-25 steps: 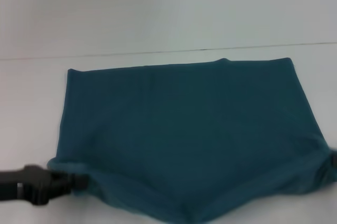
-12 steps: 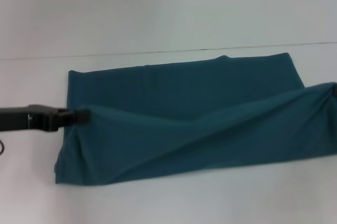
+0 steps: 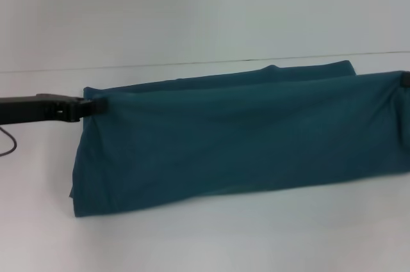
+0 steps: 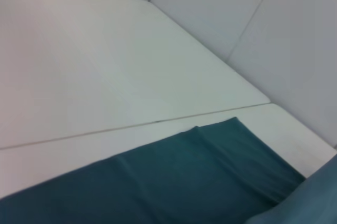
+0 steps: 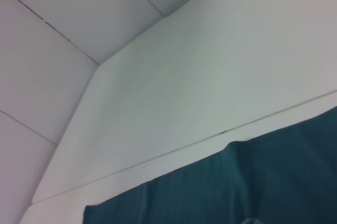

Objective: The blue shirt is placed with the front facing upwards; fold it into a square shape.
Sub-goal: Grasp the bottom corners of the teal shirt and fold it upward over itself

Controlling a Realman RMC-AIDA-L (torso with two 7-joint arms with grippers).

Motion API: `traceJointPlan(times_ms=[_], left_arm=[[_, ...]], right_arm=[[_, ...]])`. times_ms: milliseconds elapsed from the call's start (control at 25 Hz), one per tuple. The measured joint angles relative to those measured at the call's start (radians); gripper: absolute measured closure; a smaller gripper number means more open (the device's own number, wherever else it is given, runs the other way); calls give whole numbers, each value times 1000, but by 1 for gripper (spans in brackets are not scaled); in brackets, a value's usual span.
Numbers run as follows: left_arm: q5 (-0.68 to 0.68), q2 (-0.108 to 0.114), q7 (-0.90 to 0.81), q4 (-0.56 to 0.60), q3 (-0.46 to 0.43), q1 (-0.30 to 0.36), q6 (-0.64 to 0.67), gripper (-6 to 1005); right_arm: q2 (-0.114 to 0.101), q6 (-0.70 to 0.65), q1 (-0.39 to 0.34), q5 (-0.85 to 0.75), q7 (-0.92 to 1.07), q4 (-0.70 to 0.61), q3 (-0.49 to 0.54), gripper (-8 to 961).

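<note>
At the left of the head view, the left hand (image 3: pixel 96 104) reaches in level from the side, its tip pinched closed on the near-left corner of the blue shirt (image 3: pixel 237 144) and holding it lifted. From that corner the raised edge runs straight across to the right, where the right hand (image 3: pixel 405 80) is only a dark sliver at the frame border; it looks to be gripping the opposite corner, but whether its tip is closed cannot be told from here.

Between the two hands the shirt hangs as a wide band above the white surface (image 3: pixel 192 16), its lower fold resting on the surface and its far layer lying flat behind the raised edge, close to a thin seam line in the surface. The lettering is not visible; only plain teal cloth shows. Both wrist views show the flat far layer (image 4: pixel 174 182) and bare surface beyond it (image 5: pixel 221 76), the left one also part of the raised cloth.

The cloth looks light, soft and limp: it sags in shallow creases and will drape wherever it is not supported, so it should fold easily but will not keep a straight edge unaided. Corners and hems seem the sensible places to hold, with both sides kept level and lightly taut so the carried edge can come down square on the far layer.
</note>
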Motion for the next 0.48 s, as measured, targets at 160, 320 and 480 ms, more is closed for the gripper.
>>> traceJointPlan(times_ms=[160,320,480], left_arm=[[1,7,5,-26,34,-26,-68,942],[1,13,5,-38,55,-51,-122,943],[1,17,0,-39,84,-69,-173,943]], right_arm=[[-4,45,19,2,19,2,-30,828],[-6,92,38,2,32,9,-40,821],[1,139,57,2,45,10,-40,814]])
